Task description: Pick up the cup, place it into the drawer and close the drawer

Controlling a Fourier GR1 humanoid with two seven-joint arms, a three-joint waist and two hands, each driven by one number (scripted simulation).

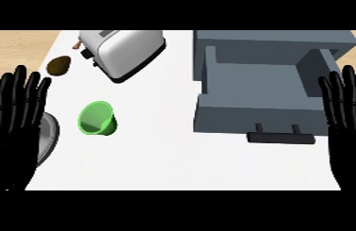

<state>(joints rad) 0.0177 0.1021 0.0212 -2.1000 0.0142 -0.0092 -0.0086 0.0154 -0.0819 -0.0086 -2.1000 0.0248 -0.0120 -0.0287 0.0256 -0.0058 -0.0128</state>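
A green cup [97,118] lies tipped on the white counter at the left, its mouth facing the viewer. The grey drawer [254,77] stands pulled out at the right, its inside bare, with a dark handle [280,136] on its front. My left hand [17,126] rests open at the left edge, fingers up, a little left of the cup. My right hand [342,117] rests open at the right edge, beside the drawer's right wall. Neither hand touches anything.
A silver toaster [122,48] stands at the back left of the counter. A brown oval object [59,65] lies to its left. A grey round plate [45,138] shows partly behind my left hand. The grey cabinet [271,39] sits behind the drawer.
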